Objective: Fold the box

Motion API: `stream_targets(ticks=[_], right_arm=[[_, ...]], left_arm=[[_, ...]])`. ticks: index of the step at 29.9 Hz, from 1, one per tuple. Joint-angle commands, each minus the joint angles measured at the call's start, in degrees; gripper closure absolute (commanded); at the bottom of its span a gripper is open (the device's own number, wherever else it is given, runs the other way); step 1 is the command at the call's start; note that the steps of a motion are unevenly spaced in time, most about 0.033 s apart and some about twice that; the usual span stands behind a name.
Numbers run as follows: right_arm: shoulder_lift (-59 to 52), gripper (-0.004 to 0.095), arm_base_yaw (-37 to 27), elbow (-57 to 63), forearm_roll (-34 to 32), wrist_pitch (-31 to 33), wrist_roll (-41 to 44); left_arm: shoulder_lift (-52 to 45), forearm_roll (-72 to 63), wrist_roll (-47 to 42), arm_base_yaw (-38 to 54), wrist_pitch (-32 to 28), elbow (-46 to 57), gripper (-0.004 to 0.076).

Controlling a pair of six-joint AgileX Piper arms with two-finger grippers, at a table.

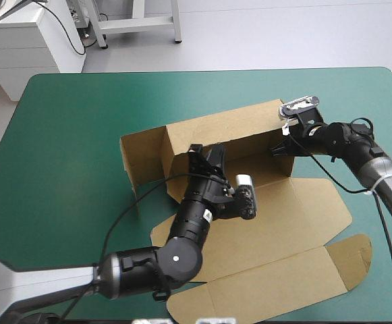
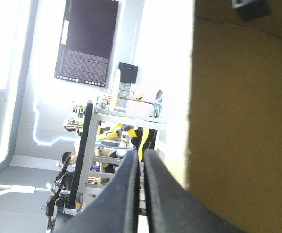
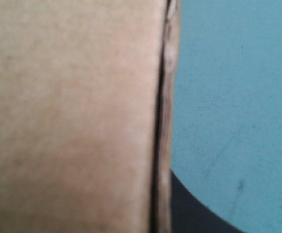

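Here, both arms work at the brown box [image 1: 297,223], which lies on the middle of the teal-green cover [image 1: 67,135], nearer the table's near and right edges. The left arm sweeps in from the near left corner, bends at the elbow and reaches forward over the flat board. The left gripper [image 1: 202,156] is up against the inner face of the raised far wall. The right arm comes from the right edge, bent low, with the right gripper [image 1: 278,150] at that wall's right end.

Only the left wrist view shows that gripper's [image 2: 141,154] state: its black fingers are drawn together to a narrow slit with no board in it, and the brown wall [image 2: 242,121] stands just beside them. Only the right wrist view shows the wall's doubled edge running down the middle. One black finger [image 3: 194,216] is pressed against it, the grip closed on the board, with bare cover [image 3: 228,97] beyond.

The box's long axis runs left to right, its right end angled slightly toward the far edge. The lid lies flat, pointing at the near edge, angled slightly right.
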Motion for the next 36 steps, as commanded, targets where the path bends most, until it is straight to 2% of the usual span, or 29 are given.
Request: stream_targets(ticks=[1,5,10,16,23,27,31,36], right_arm=[[-2.04,0.0906,0.03,-1.76,0.19,1.20,0.78],[-2.64,0.0907,0.03,-2.66,0.19,5.19,2.97],[-4.30,0.0906,0.03,-6.47,0.66,12.19,5.57],[-4.30,0.0907,0.03,-14.34,0.66,27.35,11.18],[-3.58,0.0906,0.03,-17.00,3.91,38.24,14.32],[-2.50,0.0907,0.86,-17.00,4.04,38.90,14.32],[0.24,0.0906,2.05,-17.00,3.91,38.21,14.32],[4.51,0.0904,3.58,-17.00,3.52,33.37,14.32]], left_arm=[[-7.76,5.25,-1.16,0.70,2.88,-2.80,0.0724],[-13.17,0.67,-1.16,6.57,-0.16,-7.64,0.0724],[-17.82,-11.92,0.74,21.11,-8.59,-14.11,0.0724],[-19.07,-22.26,1.46,40.00,-12.96,-14.66,0.0724],[-18.82,-43.37,4.40,59.57,-21.49,-14.66,0.0724],[-18.34,-60.82,16.29,68.27,-21.36,-14.45,0.0724],[-17.98,-77.75,28.88,74.29,-17.92,-14.45,0.0724],[-17.18,-92.84,40.66,78.08,-12.38,-14.45,0.0724]])
